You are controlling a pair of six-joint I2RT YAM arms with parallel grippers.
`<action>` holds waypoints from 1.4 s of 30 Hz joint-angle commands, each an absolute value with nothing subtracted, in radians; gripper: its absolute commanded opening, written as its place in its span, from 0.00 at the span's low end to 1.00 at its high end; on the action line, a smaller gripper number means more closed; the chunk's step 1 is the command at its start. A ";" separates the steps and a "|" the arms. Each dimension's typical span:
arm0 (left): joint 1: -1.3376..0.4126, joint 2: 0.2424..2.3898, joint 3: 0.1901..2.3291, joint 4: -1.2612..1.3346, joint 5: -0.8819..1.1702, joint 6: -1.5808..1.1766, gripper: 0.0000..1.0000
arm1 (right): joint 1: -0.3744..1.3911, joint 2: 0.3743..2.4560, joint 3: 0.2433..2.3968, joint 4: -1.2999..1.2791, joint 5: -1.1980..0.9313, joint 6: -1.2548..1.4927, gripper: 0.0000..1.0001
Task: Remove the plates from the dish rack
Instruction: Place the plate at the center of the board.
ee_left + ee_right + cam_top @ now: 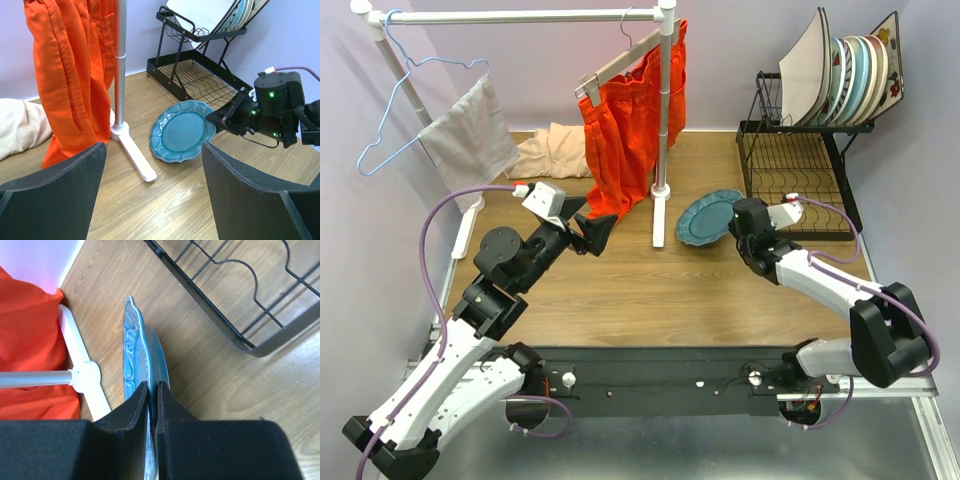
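Note:
A round teal plate point(706, 218) with a scalloped rim hangs tilted, low over the wooden table, just left of the black wire dish rack point(790, 165). My right gripper point(736, 220) is shut on its right rim; the right wrist view shows both fingers pinching the plate point(134, 352) edge-on at my gripper point(152, 386). Several more plates point(845, 75) stand upright in the rack's upper shelf. My left gripper point(594, 233) hovers open and empty at mid-table. It faces the teal plate point(181, 131) and stays apart from it.
A white clothes rail point(663, 120) stands left of the plate, its foot point(134, 155) close to the plate's left edge, with an orange garment point(625, 120) hanging on it. A grey cloth point(468, 135) and a blue hanger point(395, 110) hang at the back left, and a beige cloth point(552, 152) lies on the table there.

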State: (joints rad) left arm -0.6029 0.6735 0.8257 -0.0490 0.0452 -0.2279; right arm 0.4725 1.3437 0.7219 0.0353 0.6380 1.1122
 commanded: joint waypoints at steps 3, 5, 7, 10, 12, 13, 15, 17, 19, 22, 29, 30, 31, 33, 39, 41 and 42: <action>-0.597 0.667 0.825 -0.037 0.041 -0.222 0.86 | 0.482 1.253 0.672 0.143 0.660 1.175 0.12; -0.597 0.666 0.825 -0.038 0.041 -0.221 0.86 | 0.482 1.253 0.667 0.138 0.650 1.183 0.16; -0.597 0.663 0.824 -0.035 0.043 -0.221 0.86 | 0.482 1.253 0.658 0.135 0.634 1.187 0.20; -0.597 0.663 0.825 -0.035 0.046 -0.221 0.86 | 0.486 1.261 0.658 0.135 0.620 1.186 0.23; -0.597 0.661 0.825 -0.037 0.045 -0.222 0.86 | 0.488 1.264 0.657 0.135 0.620 1.187 0.27; -0.597 0.660 0.825 -0.037 0.044 -0.221 0.86 | 0.489 1.267 0.660 0.135 0.620 1.189 0.28; -0.597 0.658 0.822 -0.037 0.040 -0.222 0.86 | 0.488 1.281 0.660 0.137 0.617 1.198 0.30; -0.597 0.658 0.821 -0.037 0.041 -0.221 0.86 | 0.491 1.298 0.661 0.135 0.600 1.212 0.31; -0.597 0.663 0.824 -0.038 0.043 -0.222 0.86 | 0.492 1.308 0.663 0.133 0.589 1.215 0.31; -0.597 0.660 0.822 -0.037 0.041 -0.221 0.86 | 0.497 1.319 0.660 0.114 0.606 1.216 0.31; -0.597 0.661 0.822 -0.037 0.040 -0.221 0.86 | 0.497 1.293 0.650 0.074 0.624 1.169 0.32; -0.597 0.663 0.824 -0.037 0.040 -0.221 0.86 | 0.497 1.289 0.656 0.055 0.621 1.161 0.32; -0.597 0.666 0.822 -0.037 0.041 -0.221 0.86 | 0.499 1.278 0.663 0.035 0.609 1.157 0.31; -0.597 0.666 0.822 -0.038 0.041 -0.221 0.86 | 0.497 1.276 0.699 -0.061 0.592 1.167 0.32; -0.597 0.657 0.824 -0.038 0.038 -0.222 0.86 | 0.540 1.255 0.654 -0.166 0.471 1.366 0.47; -0.597 0.649 0.819 -0.038 0.037 -0.224 0.86 | 0.601 1.247 0.644 -0.172 0.504 1.423 0.50; -0.597 0.649 0.819 -0.038 0.041 -0.222 0.86 | 0.621 1.252 0.646 -0.182 0.518 1.440 0.54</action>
